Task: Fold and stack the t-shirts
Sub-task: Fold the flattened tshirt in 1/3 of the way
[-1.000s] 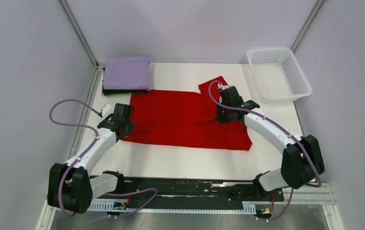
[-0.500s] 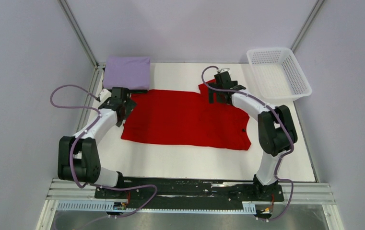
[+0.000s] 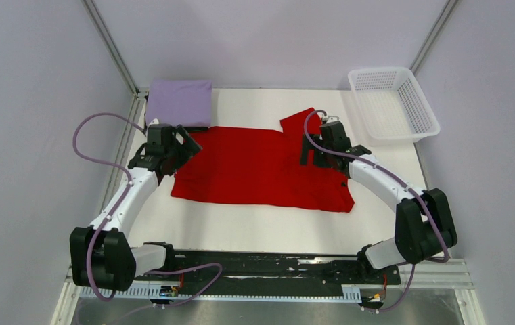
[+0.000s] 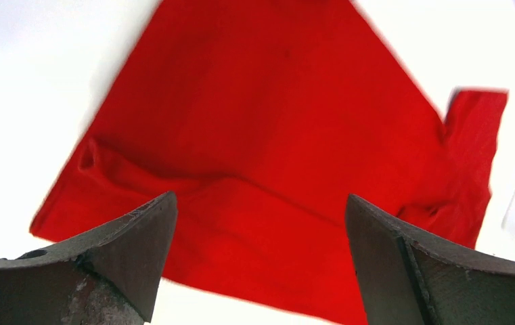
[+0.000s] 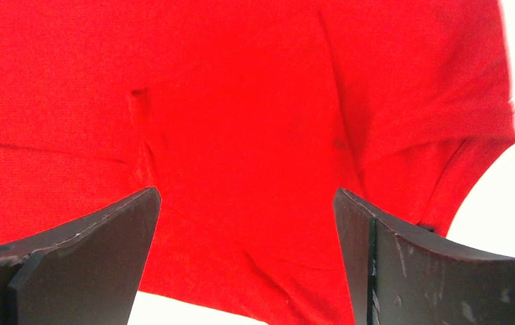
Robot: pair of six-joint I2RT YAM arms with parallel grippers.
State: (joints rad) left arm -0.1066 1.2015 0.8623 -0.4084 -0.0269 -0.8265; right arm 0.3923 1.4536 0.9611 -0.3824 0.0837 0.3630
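The red t-shirt [image 3: 261,166] lies spread flat in the middle of the table, one sleeve [image 3: 300,120] sticking out at the back. My left gripper [image 3: 187,142] hovers over its back left corner, open and holding nothing; in the left wrist view the gripper [image 4: 261,203] frames red cloth [image 4: 275,135] below. My right gripper [image 3: 312,154] is open above the shirt's right part, and its own view shows the gripper [image 5: 248,196] with only red cloth [image 5: 241,101] underneath. A folded lavender t-shirt [image 3: 178,101] sits at the back left on a dark one, which barely shows.
A white mesh basket [image 3: 381,70] stands at the back right corner. Metal frame posts rise at both back corners. White table surface [image 3: 254,227] lies between the shirt and the arm bases.
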